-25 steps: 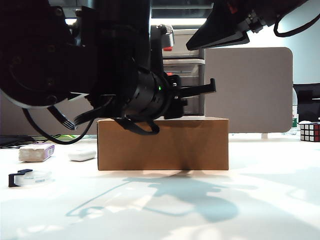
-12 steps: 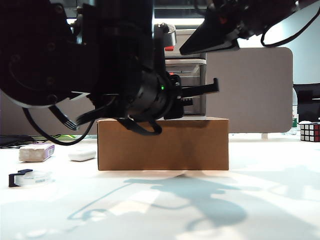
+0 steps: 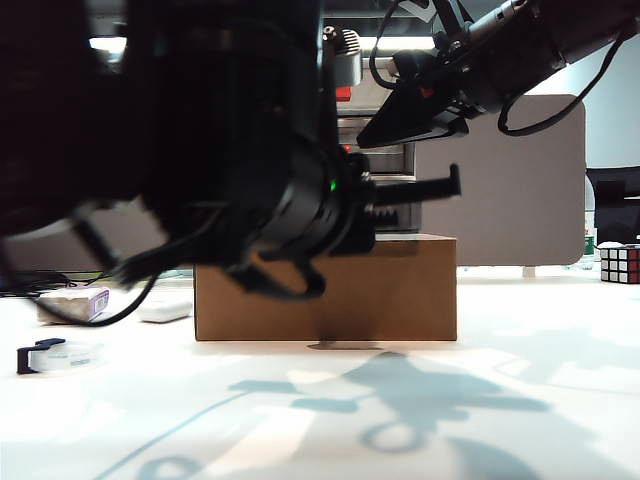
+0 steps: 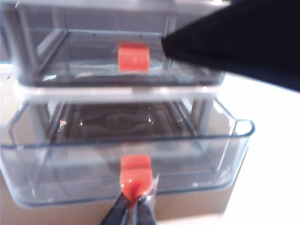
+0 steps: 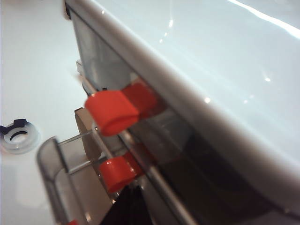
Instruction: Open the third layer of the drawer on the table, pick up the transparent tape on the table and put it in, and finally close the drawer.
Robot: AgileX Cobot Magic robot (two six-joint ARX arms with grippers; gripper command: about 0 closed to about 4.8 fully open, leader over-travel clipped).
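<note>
Two arms crowd your exterior view: the drawer (image 3: 375, 150) sits on a box (image 3: 327, 288), the tape (image 3: 58, 355) lies far left on the bench (image 3: 520, 400). Left wrist: your left end effector (image 4: 134, 202) pinches the third layer's (image 4: 126, 159) tab (image 4: 136, 174), tray pulled out. Right wrist: right end effector (image 5: 125, 206) beside the drawer, fully shut.

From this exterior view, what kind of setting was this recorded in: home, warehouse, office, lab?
Most likely an office or lab workspace: a plain white table, a grey partition panel behind it, ceiling strip lighting, and desk items like a Rubik's cube and a roll of transparent tape.
</note>
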